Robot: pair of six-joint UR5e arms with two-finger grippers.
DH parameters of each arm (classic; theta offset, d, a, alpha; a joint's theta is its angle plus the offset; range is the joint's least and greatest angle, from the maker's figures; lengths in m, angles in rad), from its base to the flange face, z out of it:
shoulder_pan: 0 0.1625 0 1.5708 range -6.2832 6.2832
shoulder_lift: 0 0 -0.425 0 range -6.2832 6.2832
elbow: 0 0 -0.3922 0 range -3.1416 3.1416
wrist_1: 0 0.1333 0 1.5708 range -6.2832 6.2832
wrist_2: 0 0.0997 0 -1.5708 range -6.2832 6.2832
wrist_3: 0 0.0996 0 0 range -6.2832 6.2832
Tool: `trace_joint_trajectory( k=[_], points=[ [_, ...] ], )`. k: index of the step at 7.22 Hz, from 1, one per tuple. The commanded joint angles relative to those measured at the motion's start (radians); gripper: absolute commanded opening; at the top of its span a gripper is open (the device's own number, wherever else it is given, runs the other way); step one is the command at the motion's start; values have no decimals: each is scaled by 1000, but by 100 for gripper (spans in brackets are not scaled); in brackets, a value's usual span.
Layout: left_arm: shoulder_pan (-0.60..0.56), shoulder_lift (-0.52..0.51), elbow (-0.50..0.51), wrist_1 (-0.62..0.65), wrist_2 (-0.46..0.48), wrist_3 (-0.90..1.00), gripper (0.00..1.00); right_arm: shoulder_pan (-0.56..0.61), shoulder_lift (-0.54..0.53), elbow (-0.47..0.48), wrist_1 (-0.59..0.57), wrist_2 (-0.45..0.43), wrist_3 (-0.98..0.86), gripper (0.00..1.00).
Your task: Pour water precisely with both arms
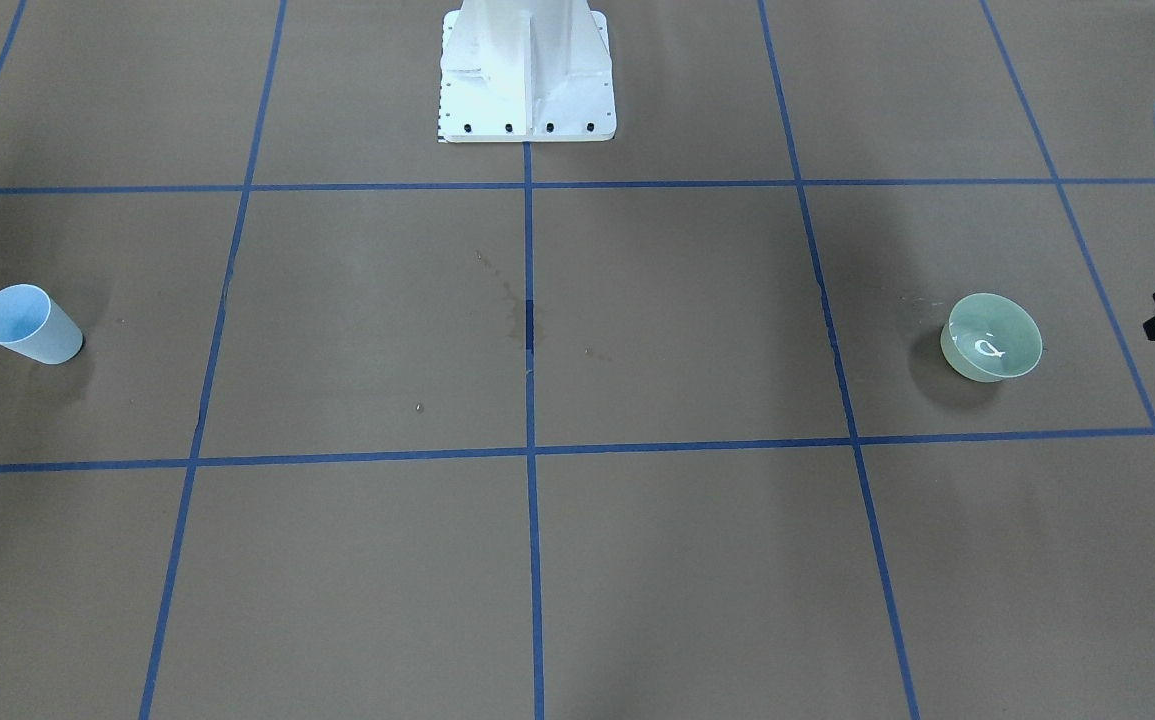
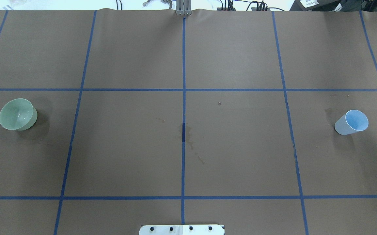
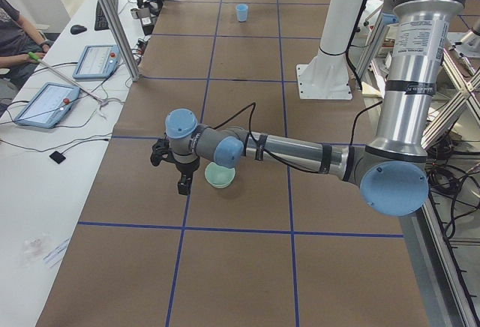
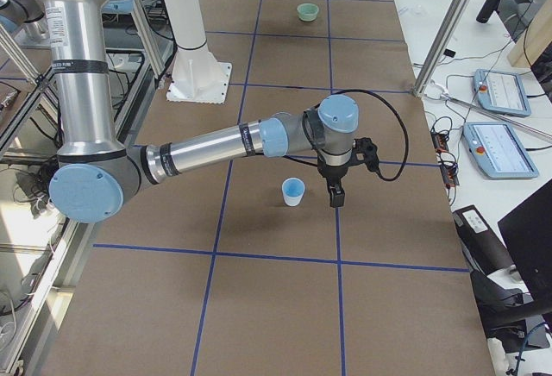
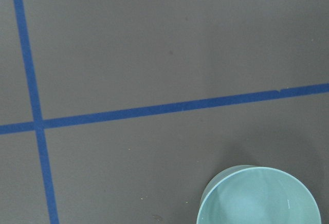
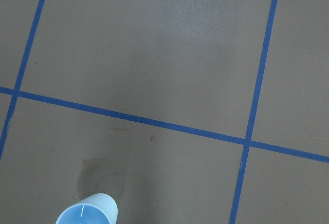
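A: Where is the water (image 1: 987, 348)?

B: It shows as a faint white glint in the bottom of the green bowl (image 1: 991, 337). The bowl stands upright on the table (image 1: 637, 560), well out from the white pedestal (image 1: 527, 70) on the robot's left.

A: And on the pedestal's other side?

B: A blue cup (image 1: 30, 324) stands upright, equally far out. I cannot tell if it holds anything.

A: The arms?

B: The left arm (image 3: 300, 151) reaches out from the pedestal. The left gripper (image 3: 182, 183) hangs well above the bowl's level, on the side away from the pedestal. The right arm (image 4: 207, 145) mirrors it, with the right gripper (image 4: 335, 197) high above the cup's level.

A: Fingers apart or together?

B: Apart on both. The side views show them.
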Motion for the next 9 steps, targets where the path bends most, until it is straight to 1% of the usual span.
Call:
trace_joint_trajectory(
  k=[1,2,3,5,6,8,9],
  points=[
    [-76,3,-4,53,-10,63,99,8,-33,-18,5,9,-4,99],
    [-131,18,-3,90,-63,115,99,9,-45,-29,6,11,-5,99],
    [-156,23,-3,101,-74,134,99,9,-50,-31,-1,11,-5,99],
    [-170,27,-6,181,-117,134,100,9,-49,-37,-3,5,4,99],
    [-172,29,-18,196,-117,134,100,9,-47,-46,0,5,4,99],
    [-173,29,-17,196,-103,199,100,9,-47,-55,-4,8,7,99],
    [-173,29,-18,196,-103,200,100,9,-49,-47,-6,11,9,99]
  ],
)
